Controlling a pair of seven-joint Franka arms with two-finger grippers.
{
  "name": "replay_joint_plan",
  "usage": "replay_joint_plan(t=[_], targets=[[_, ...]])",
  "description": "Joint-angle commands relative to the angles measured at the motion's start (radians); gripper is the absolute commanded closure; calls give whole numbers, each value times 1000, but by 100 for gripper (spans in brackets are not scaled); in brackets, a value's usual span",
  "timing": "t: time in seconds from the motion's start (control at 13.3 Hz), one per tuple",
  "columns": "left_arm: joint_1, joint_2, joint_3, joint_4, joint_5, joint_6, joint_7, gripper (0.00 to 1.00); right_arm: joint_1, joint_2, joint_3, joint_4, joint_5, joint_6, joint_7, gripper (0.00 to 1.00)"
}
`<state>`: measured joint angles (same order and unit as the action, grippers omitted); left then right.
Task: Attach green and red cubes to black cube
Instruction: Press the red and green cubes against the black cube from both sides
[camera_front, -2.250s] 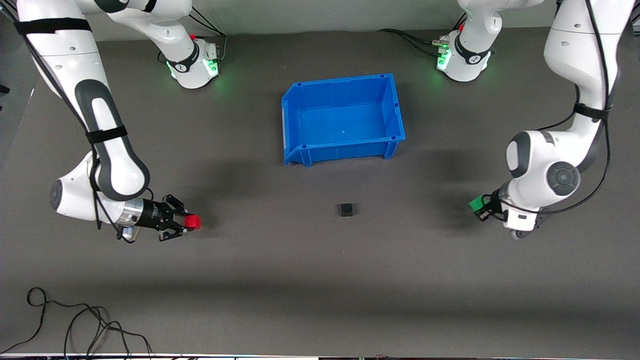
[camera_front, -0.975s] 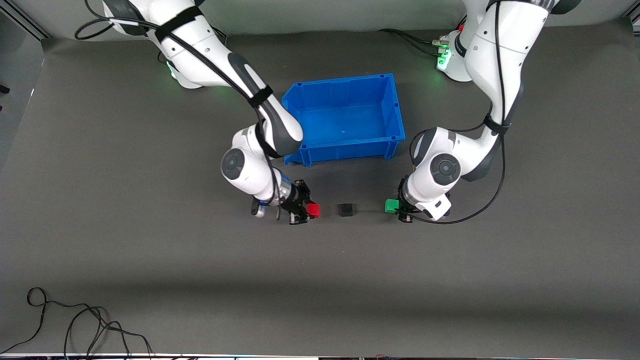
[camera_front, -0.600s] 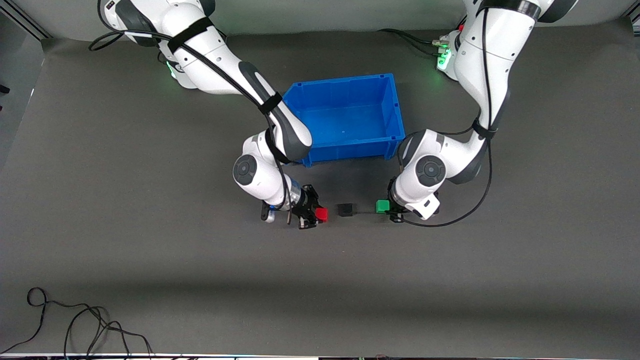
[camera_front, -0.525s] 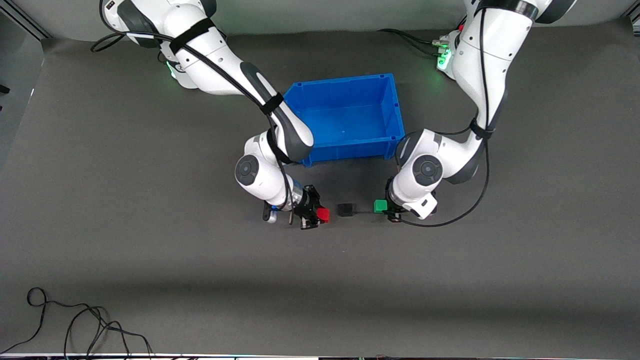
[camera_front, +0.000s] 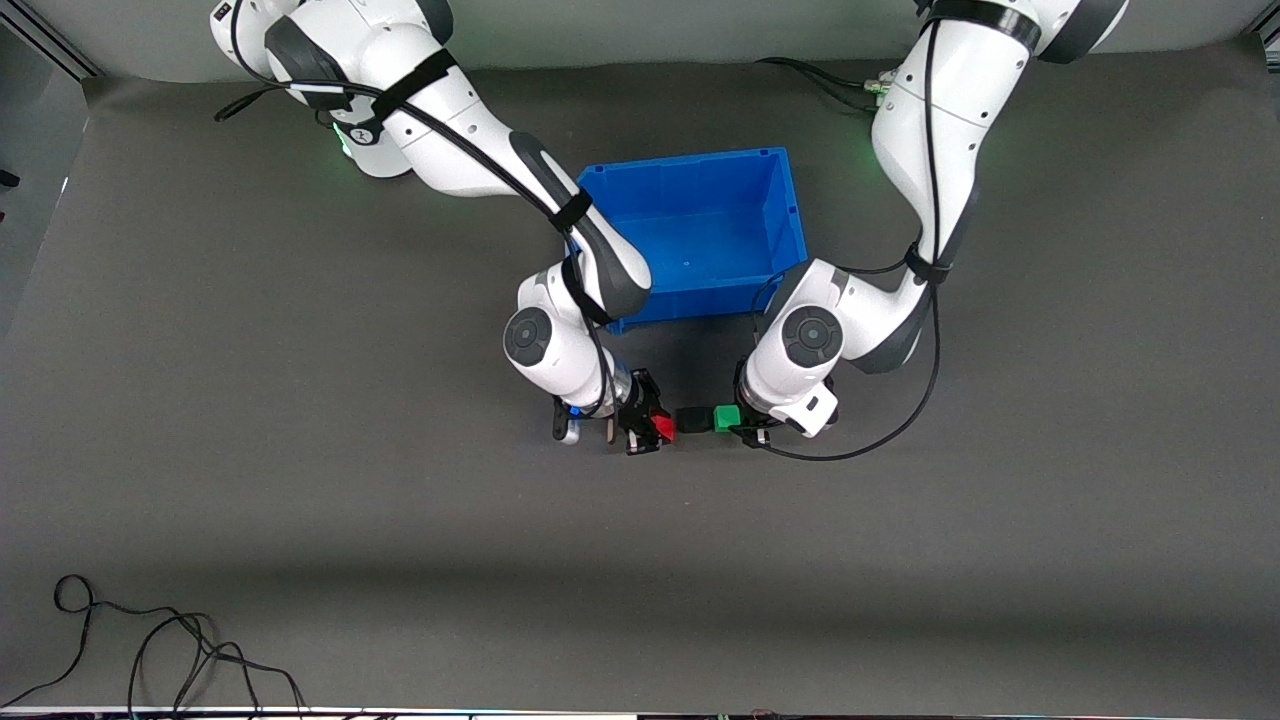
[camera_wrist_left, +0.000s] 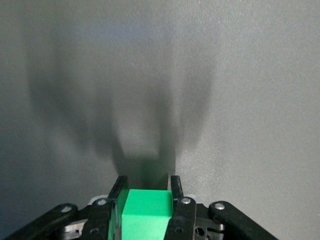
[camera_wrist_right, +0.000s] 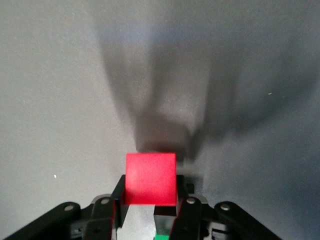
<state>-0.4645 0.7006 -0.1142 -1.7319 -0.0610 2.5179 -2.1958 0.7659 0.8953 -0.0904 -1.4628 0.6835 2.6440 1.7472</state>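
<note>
Right gripper (camera_front: 652, 430) clamping red cube (camera_front: 664, 428)

Right gripper (camera_front: 662, 428) jaws clamped; left gripper (camera_front: 728, 419) jaws clamped.

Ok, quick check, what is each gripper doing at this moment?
Left gripper: shut on the green cube, beside the black cube.
Right gripper: shut on the red cube, beside the black cube.

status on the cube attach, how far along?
Done: both cubes picked up. In hand: right gripper holds the red cube, left gripper the green cube, each pressed against the black cube from its own arm's end. Left: confirm attachment and release.
</note>
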Motion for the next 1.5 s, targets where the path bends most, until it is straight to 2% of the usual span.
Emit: replay_joint_plan(t=[0.0, 0.15, 0.38, 0.45, 0.67, 1.43], targets=[[-26, 54, 22, 67, 53, -11, -73, 100, 15, 30, -12, 35, -18, 17, 20, 58], [-28, 54, 22, 72, 59, -13, -84, 100, 15, 30, -12, 35, -18, 19, 20, 65], [-28, 53, 22, 78, 59, -13, -87, 100, 15, 28, -12, 35, -18, 17, 20, 65], [-29, 51, 22, 78, 59, -14, -87, 100, 16, 28, -12, 35, -18, 19, 20, 73], [-31, 50, 22, 78, 62, -16, -85, 100, 16, 28, -12, 42, -16, 19, 20, 86], [-34, 39, 22, 74, 76, -80, -85, 100, 32, 28, -11, 39, -16, 43, 21, 86]])
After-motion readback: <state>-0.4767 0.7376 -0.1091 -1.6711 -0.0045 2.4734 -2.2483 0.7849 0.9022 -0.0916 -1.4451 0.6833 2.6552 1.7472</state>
